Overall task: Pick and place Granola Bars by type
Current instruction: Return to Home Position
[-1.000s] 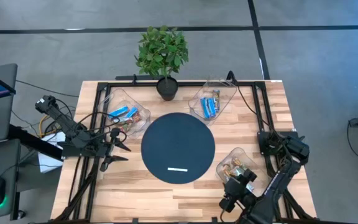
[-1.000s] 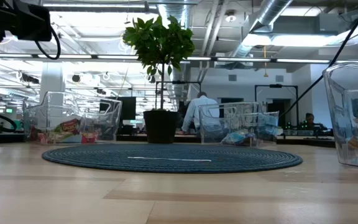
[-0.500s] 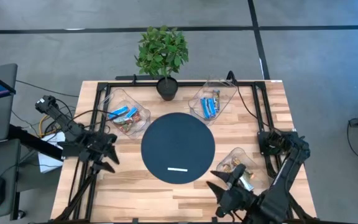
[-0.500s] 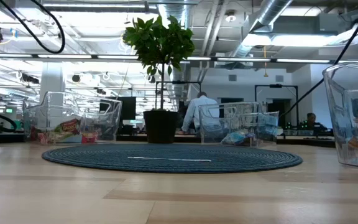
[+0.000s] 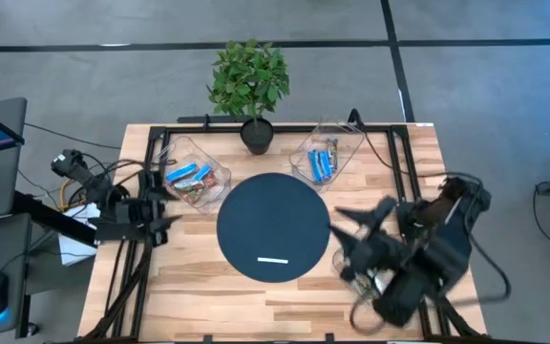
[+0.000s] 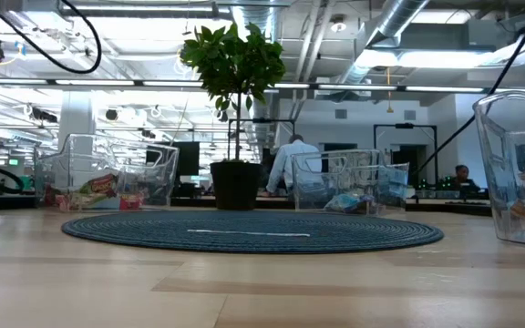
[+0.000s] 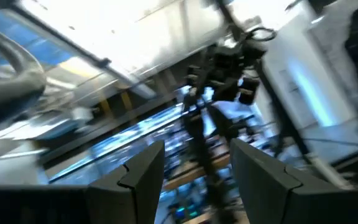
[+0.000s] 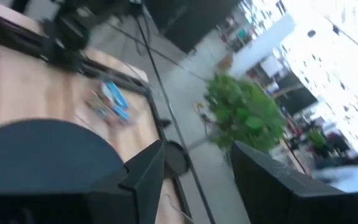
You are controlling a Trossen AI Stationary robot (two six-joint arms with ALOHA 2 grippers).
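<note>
- Right gripper [image 8: 194, 152] has lifted clear of the near-right tray [image 6: 495, 164], fingers apart, empty.
- Left gripper [image 7: 194, 149] has drawn back left, fingers apart, empty.
- Granola Bars [image 5: 325, 161] sit in the clear trays [image 5: 349, 148]; sorting appears incomplete.

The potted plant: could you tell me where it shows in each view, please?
High view: potted plant at the table's far edge.
Low view: potted plant centre, behind the round dark mat.
Left wrist view: not in it.
Right wrist view: potted plant beyond that mat.
Shared landmark: round dark mat.
</note>
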